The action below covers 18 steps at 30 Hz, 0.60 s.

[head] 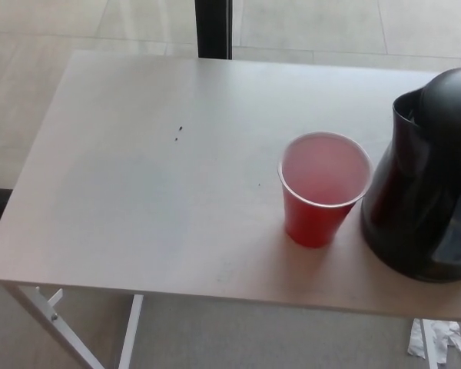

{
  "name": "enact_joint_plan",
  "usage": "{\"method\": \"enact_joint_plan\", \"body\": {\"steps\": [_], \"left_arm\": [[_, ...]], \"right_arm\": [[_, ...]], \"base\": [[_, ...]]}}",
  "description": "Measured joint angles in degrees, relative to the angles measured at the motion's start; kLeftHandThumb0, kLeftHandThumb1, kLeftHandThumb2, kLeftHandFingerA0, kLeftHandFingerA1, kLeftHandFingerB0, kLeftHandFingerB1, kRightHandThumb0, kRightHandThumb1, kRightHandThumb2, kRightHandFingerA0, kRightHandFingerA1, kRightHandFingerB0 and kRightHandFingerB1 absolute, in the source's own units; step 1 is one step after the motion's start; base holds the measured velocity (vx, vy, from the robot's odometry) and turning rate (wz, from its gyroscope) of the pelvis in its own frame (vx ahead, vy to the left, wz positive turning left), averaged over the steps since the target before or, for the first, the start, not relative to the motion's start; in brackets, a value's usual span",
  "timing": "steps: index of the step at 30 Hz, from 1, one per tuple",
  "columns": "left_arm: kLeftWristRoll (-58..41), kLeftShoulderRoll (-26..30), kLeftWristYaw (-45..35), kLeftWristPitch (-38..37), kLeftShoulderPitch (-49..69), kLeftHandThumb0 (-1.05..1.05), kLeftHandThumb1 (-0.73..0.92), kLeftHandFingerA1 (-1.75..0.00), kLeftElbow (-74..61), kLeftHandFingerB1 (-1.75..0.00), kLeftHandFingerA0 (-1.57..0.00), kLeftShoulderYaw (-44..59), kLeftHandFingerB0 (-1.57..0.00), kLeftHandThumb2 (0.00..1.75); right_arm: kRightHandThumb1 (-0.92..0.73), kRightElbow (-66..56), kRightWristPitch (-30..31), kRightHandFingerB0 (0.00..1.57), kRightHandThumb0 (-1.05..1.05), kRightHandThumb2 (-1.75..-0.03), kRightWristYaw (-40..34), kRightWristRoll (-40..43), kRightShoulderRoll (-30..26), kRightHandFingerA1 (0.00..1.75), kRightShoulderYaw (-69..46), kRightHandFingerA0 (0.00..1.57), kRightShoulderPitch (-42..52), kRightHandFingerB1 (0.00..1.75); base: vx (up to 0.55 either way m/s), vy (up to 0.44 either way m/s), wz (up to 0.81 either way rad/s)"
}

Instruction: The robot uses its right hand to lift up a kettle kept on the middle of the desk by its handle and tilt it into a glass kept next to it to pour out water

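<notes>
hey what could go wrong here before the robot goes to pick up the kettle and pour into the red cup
1. The red cup stands close beside the black kettle; a reach for the kettle could nudge the light cup over.
2. Both sit near the front edge of the table, so a bump might push the cup off.
3. The kettle's handle is out of frame and neither hand shows, so the grasp cannot be checked from this view.

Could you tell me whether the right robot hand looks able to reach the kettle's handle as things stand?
Probably yes, though neither robot hand is in view. The kettle stands at the table's right side with the red cup on its left, away from that approach. Its handle is out of frame.
</notes>
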Motion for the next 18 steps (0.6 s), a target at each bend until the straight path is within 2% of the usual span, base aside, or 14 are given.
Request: {"method": "enact_joint_plan", "body": {"steps": [1,2,3,4,5,6,7,8,9,10,11,14,15,18], "left_arm": [[0.00,0.00,-0.04,0.00,-0.02,-0.83,0.71,-0.57,0.01,-0.52,-0.60,0.00,-0.34,0.61],[0.00,0.00,-0.06,0.00,-0.02,-0.83,0.71,-0.57,0.01,-0.52,-0.60,0.00,-0.34,0.61],[-0.01,0.01,-0.07,0.00,-0.02,-0.84,0.70,-0.57,0.01,-0.52,-0.60,0.00,-0.34,0.61],[-0.01,0.01,-0.09,0.01,-0.02,-0.89,0.55,-0.63,0.02,-0.56,-0.58,0.00,-0.31,0.80],[-0.02,0.01,-0.13,0.01,-0.02,-0.84,0.69,-0.58,0.03,-0.53,-0.58,0.01,-0.35,0.61],[-0.02,0.02,-0.18,0.00,-0.01,-0.86,0.70,-0.58,0.04,-0.53,-0.58,0.02,-0.34,0.61],[-0.02,0.02,-0.21,0.00,0.00,-0.83,0.70,-0.59,0.07,-0.53,-0.59,0.01,-0.35,0.60],[-0.01,0.03,-0.22,0.00,0.00,-0.83,0.70,-0.59,0.13,-0.53,-0.59,0.01,-0.35,0.60],[-0.02,0.04,-0.24,0.00,0.00,-0.88,0.56,-0.63,0.14,-0.55,-0.57,0.01,-0.31,0.81],[-0.01,0.04,-0.26,0.00,0.00,-0.89,0.55,-0.63,0.15,-0.55,-0.59,0.01,-0.33,0.80],[-0.01,0.04,-0.27,0.00,0.00,-0.84,0.70,-0.60,0.16,-0.53,-0.61,0.00,-0.37,0.61],[0.00,0.06,-0.26,0.00,0.18,-0.84,0.71,-0.58,0.17,-0.52,-0.61,-0.07,-0.37,0.62],[0.02,0.07,-0.26,0.00,0.27,-0.82,0.71,-0.57,0.17,-0.53,-0.62,-0.14,-0.36,0.62],[0.02,0.08,-0.26,0.00,0.66,-0.86,0.70,-0.58,0.30,-0.53,-0.65,-0.23,-0.39,0.61]], "right_arm": [[-0.43,0.24,0.30,0.04,-0.60,-0.79,0.28,-0.18,-0.17,0.57,0.55,0.31,-0.08,0.24],[-0.43,0.41,0.40,0.04,-0.60,-0.79,0.43,-0.44,-0.33,0.57,1.13,0.31,-0.11,0.24],[-0.56,0.74,0.58,0.07,-0.53,-0.57,0.60,-0.86,-0.42,0.39,1.78,0.31,-0.17,0.26],[-0.55,1.19,0.78,0.10,-0.53,-0.59,0.67,-1.16,-0.42,0.39,2.30,0.26,-0.32,0.21],[-0.57,1.44,0.90,0.07,-0.54,-0.57,0.69,-1.54,-0.42,0.37,2.84,0.26,-0.36,0.25],[-0.57,1.64,0.90,0.09,-0.55,-0.57,0.75,-1.85,-0.41,0.39,3.22,0.29,-0.38,0.26],[-0.43,1.89,0.90,0.05,-0.64,-0.80,0.81,-2.17,-0.41,0.53,3.46,0.27,-0.42,0.29],[-0.43,2.02,0.89,0.05,-0.64,-0.80,0.86,-2.48,-0.42,0.53,3.74,0.27,-0.43,0.29],[-0.44,2.11,0.86,0.05,-0.66,-0.81,0.97,-2.80,-0.42,0.54,4.09,0.31,-0.43,0.26],[-0.55,2.24,0.85,0.10,-0.61,-0.58,1.17,-3.19,-0.42,0.45,4.48,0.40,-0.41,0.21],[-0.45,2.27,0.82,0.07,-0.68,-0.80,1.44,-3.53,-0.42,0.62,4.92,0.46,-0.32,0.26],[-0.44,2.10,0.73,0.07,-0.66,-0.80,2.32,-4.43,-0.41,0.62,5.82,0.45,0.30,0.29],[-0.44,1.95,0.70,0.05,-0.65,-0.80,2.49,-4.56,-0.41,0.56,5.85,0.34,0.50,0.30],[-0.45,0.09,0.68,0.07,-0.65,-0.79,3.15,-4.78,-0.34,0.56,5.71,0.35,2.01,0.27]], "base": [[0.00,0.000,0.00],[0.00,0.000,0.00],[0.00,0.000,0.00],[0.00,0.000,0.00],[0.00,0.000,0.00],[0.00,0.000,0.00],[0.00,0.000,0.00],[0.00,0.000,0.00],[0.00,0.000,0.00],[0.00,0.000,0.00],[0.00,0.000,0.00],[0.00,0.000,0.00],[0.00,0.000,0.00],[0.00,0.000,0.00]]}}
